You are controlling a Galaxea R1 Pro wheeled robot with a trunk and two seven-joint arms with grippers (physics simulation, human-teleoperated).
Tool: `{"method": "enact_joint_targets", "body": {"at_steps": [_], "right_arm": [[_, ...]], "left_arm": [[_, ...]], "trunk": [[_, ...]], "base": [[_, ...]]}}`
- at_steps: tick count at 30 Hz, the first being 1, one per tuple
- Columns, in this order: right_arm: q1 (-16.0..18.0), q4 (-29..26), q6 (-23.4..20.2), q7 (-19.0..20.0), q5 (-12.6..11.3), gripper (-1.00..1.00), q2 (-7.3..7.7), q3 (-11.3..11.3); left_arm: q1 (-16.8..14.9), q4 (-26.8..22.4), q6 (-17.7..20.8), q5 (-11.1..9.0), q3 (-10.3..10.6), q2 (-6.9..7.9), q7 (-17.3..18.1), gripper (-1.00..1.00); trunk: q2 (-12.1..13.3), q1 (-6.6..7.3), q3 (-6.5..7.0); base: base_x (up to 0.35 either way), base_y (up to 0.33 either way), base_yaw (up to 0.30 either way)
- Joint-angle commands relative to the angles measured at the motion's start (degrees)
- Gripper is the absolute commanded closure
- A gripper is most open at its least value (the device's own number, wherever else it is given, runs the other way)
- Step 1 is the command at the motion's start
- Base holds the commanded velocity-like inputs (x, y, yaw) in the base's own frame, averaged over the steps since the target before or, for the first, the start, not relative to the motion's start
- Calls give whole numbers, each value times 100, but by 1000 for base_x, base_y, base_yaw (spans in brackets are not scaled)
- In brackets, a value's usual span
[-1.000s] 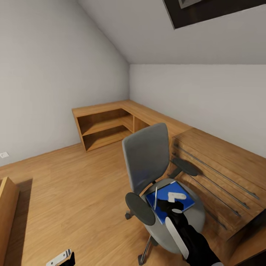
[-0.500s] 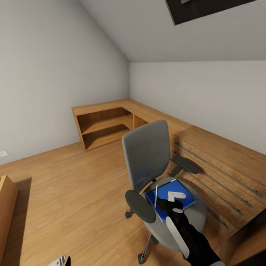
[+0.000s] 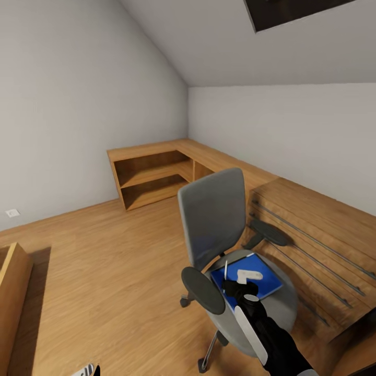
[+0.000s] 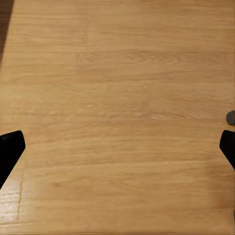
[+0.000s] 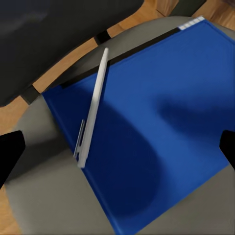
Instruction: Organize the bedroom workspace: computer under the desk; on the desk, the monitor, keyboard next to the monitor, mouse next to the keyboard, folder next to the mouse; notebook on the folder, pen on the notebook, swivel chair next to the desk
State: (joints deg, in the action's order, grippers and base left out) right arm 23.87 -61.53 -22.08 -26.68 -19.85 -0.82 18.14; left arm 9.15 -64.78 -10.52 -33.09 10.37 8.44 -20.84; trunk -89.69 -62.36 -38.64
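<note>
One swivel chair point(image 3: 230, 245) carries one blue folder point(image 3: 261, 279) on its seat, with one pen point(image 5: 93, 110) lying across the folder's edge. The right gripper point(image 3: 241, 284) hovers over the folder, fingers spread, empty. The left gripper point(image 4: 117, 152) hangs spread over bare floor point(image 4: 122, 73).

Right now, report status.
Right tool open above folder on swivel chair. Pen lies across folder. Left tool open over floor.

light wood floor point(image 4: 117, 98) between spread left gripper point(image 4: 117, 147) fingertips
</note>
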Motion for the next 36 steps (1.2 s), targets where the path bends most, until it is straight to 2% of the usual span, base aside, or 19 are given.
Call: {"method": "enact_joint_targets", "body": {"at_steps": [1, 5, 19, 36], "right_arm": [[4, -6, -16, -48, -45, -100, 2, 14], [4, -7, -15, -48, -45, -100, 4, 14], [4, -1, -9, -48, -49, -100, 137, 7], [4, 26, -15, -41, -54, -100, 145, 16]], "left_arm": [[-1, -1, -38, -59, 26, 5, -32, -100], [-1, 6, -38, -58, 26, 2, -39, -100], [-1, 209, -51, -50, 28, 8, -17, -100], [-1, 289, -64, -40, 35, 8, -8, -100]], "trunk": [[-44, -23, -23], [-205, -111, -95], [-205, -111, -95], [-205, -111, -95]], "base": [[0, 0, 12], [0, 0, 6], [2, 0, 1], [145, 0, 0]]}}
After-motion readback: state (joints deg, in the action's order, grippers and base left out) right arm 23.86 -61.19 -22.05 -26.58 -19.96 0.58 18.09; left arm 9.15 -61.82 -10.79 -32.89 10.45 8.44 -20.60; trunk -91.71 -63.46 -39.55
